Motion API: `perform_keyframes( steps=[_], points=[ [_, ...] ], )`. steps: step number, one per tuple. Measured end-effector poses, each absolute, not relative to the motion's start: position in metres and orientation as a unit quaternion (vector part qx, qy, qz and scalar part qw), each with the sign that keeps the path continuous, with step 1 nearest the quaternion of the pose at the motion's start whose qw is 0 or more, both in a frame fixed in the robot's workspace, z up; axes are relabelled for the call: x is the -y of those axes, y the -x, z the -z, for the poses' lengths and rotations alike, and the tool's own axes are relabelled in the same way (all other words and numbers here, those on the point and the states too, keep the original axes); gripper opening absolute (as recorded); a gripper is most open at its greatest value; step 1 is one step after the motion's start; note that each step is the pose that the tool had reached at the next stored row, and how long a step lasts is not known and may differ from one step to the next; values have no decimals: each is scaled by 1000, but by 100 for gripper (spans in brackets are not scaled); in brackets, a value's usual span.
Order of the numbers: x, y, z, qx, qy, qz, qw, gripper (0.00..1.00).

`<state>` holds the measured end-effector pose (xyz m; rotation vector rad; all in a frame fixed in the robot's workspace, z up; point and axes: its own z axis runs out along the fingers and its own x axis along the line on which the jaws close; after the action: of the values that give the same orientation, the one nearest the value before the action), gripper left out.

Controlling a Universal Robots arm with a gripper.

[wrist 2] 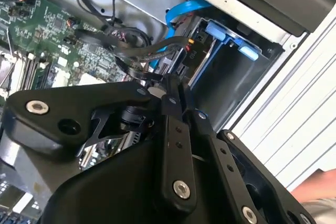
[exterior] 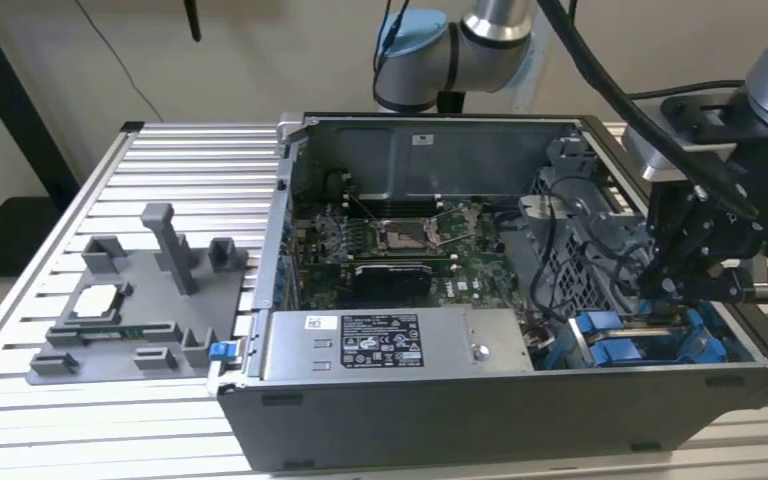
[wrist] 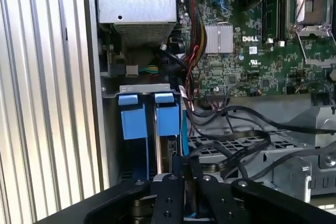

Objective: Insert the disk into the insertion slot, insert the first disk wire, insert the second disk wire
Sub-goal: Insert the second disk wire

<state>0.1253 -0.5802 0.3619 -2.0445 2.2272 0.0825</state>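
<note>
I stood by the slatted aluminium worktop (exterior: 37,420), where the open grey metal computer case (exterior: 491,420) lay on its side so the arm could reach in from above. The black gripper (exterior: 671,300) hung over the case's near corner, on the exterior view's right. In both wrist views its jaws looked pressed close together. Whether they were pinching anything I could not tell, as the tips hid it.

Straight ahead of the jaws was the insertion slot (wrist: 142,88), a grey metal bay with bright blue clips. The disk (wrist: 168,121), showing mostly as its bright blue plastic carrier frame, sat down inside the slot. To my eye that step was already done.

A loose bundle of black wires (wrist: 226,129) trailed just beside the jaws. A flat blue cable (wrist 2: 181,11) curved beyond them towards the bay, near enough to be plugged in.
</note>
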Motion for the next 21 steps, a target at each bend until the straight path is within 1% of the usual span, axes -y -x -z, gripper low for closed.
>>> perform_keyframes(
  steps=[21],
  points=[
    [582,-129,-350,-745,664,-25,57,0]
  ],
)
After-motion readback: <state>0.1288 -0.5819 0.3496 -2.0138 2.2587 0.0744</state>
